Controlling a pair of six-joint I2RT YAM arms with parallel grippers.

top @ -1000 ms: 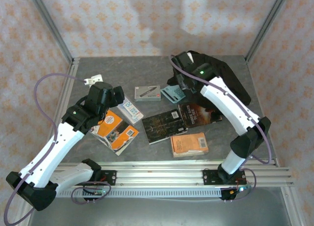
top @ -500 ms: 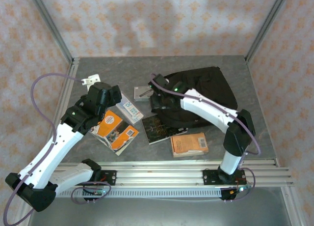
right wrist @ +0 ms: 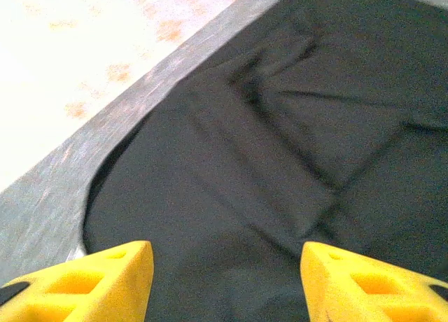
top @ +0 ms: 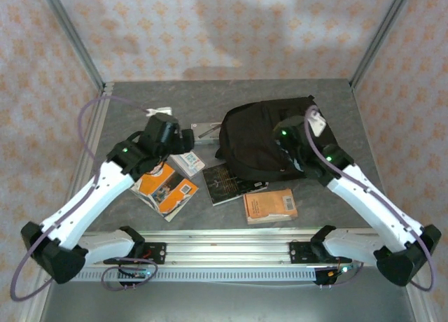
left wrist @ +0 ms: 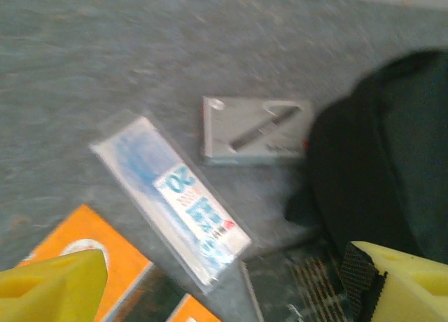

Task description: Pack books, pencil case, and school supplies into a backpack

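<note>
**Backpack on table, books outside**

Found the backpack (top: pixel 262 140) lying just right of centre on the table (top: pixel 210 213), its edge over the black book (top: pixel 225 183). Saw the left gripper (left wrist: pixel 231 280) spread wide, empty, above the packet (left wrist: pixel 171 199); right gripper (right wrist: pixel 227 273) parted, empty, over the backpack.

black book (top: pixel 225 183): far end hidden under the backpack (top: pixel 255 143); title too small to read
grey box (left wrist: pixel 255 129): ahead of the left fingers (left wrist: pixel 56 290), blurred, lettering unreadable
packet (left wrist: pixel 178 199): between the left fingers, print smeared
orange-and-white book (left wrist: pixel 112 248): cut off by the bottom edge, one corner behind a finger
backpack fabric: fills most of the view ahead of the right fingers (right wrist: pixel 364 280); whether it touches them, cannot tell
</note>
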